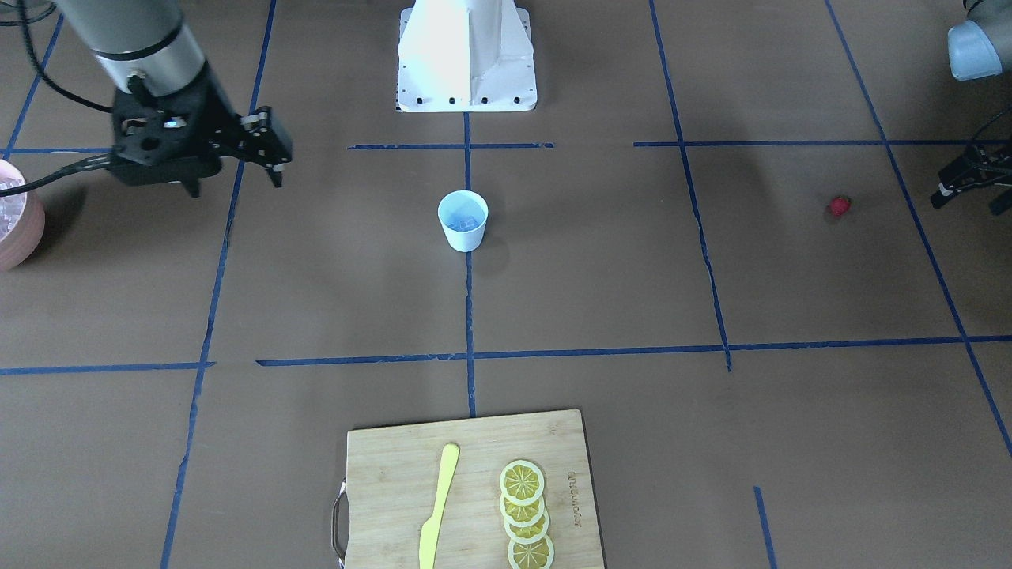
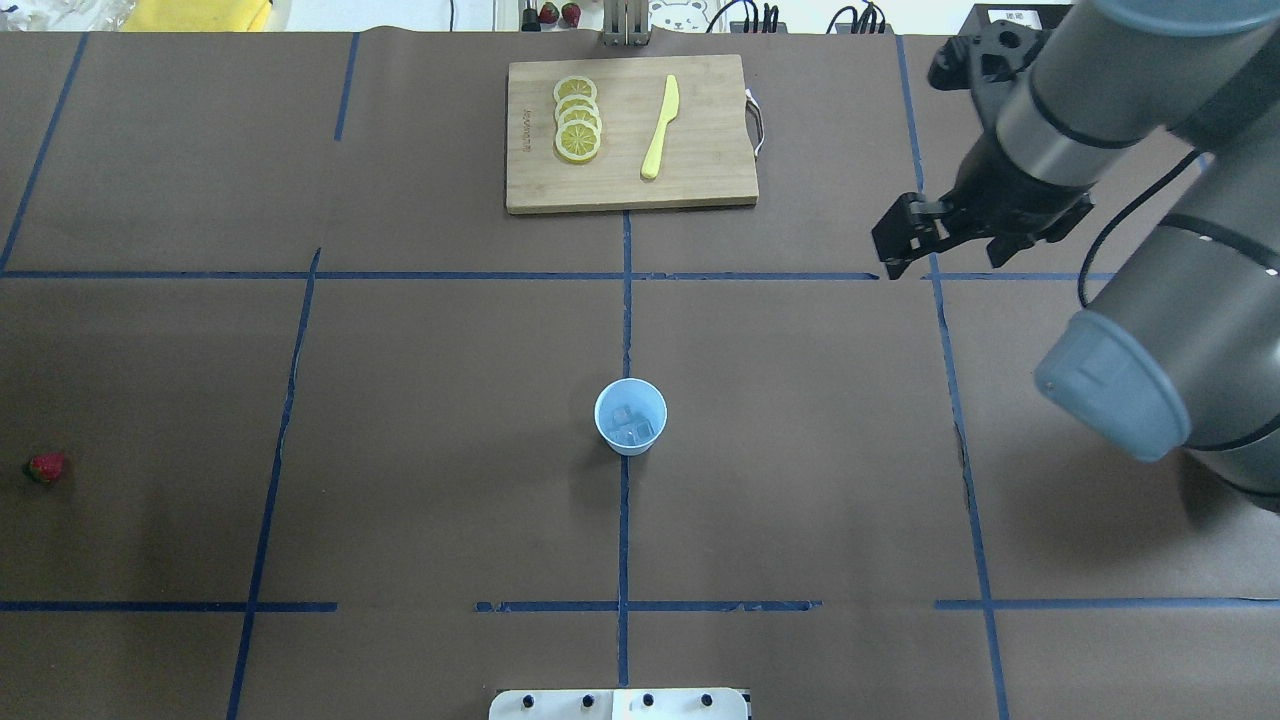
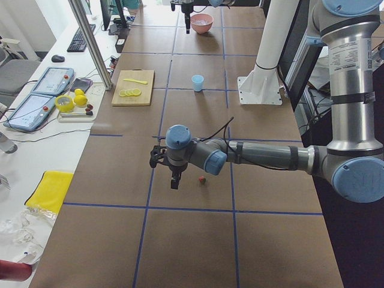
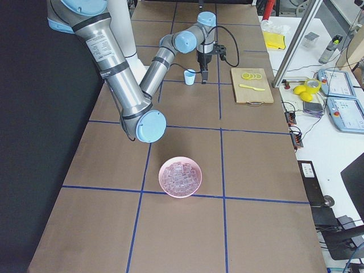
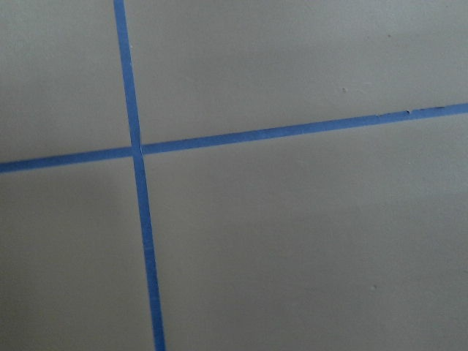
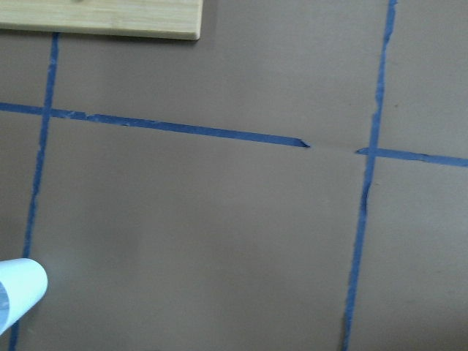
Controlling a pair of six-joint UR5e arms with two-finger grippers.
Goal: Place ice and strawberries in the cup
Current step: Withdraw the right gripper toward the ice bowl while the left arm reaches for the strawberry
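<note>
Taking the cup (image 2: pixel 630 417) as the mark, found it upright at the middle of the brown paper (image 2: pixel 400 450) with ice (image 2: pixel 634 430) lying in its bottom, so judged that half of the job done. Spotted the strawberry (image 2: pixel 47 467) well apart from the cup on the robot's left, alone on the brown paper and not yet inside. Placed the left gripper (image 3: pixel 173 180) near the strawberry, a little farther from the cup than the strawberry, hanging above the brown paper and pointing down; could not tell the width of its jaws, nor made out anything held in them. Found the right gripper (image 1: pixel 236 183) on the other side of the cup, well apart from it, jaws spread wide and empty, toward the pink bowl (image 4: pixel 161 176) of more ice. Judged the left arm far the nearer to the strawberry, and the coming pick to hang on one thing: strawberry lying cupward of the jaws and below them, calling for a short shift toward the cup, then a descent. Could not read the strawberry's long axis, too small in every view
</note>
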